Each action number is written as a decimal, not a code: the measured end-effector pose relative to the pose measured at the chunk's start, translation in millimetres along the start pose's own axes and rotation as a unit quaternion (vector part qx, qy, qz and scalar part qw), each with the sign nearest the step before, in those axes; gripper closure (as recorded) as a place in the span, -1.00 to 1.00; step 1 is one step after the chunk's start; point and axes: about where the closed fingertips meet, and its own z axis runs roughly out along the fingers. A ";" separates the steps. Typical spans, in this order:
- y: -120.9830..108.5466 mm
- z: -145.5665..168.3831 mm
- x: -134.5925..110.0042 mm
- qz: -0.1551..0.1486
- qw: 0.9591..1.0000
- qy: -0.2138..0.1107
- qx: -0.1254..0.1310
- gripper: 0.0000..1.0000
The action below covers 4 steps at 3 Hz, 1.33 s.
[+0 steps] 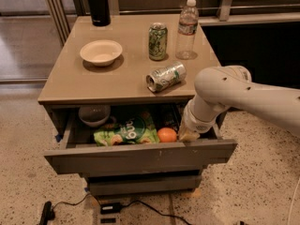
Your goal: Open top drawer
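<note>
The top drawer (140, 157) is pulled out from under the tabletop, its grey front panel facing me. Inside it lie a green chip bag (125, 132), an orange (167, 135) and a grey bowl (93, 115). My gripper (188, 135) reaches down from the white arm (225, 93) into the drawer's right end, just behind the front panel and right of the orange. Its fingertips are hidden behind the panel. A narrower grey drawer front (140, 184) sits below, closed.
On the beige tabletop (70, 83) stand a pale bowl (101, 52), an upright green can (158, 41), a water bottle (187, 29), a black flask (98, 4) and a can lying on its side (166, 76). Cables and a black plug (108, 207) lie on the speckled floor.
</note>
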 end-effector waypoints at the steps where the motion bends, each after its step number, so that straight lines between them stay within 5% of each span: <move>1: 2.6 3.9 1.9 -0.001 1.000 0.004 -0.014 1.00; 4: 2.7 4.0 1.9 -0.001 1.000 0.004 -0.014 -0.31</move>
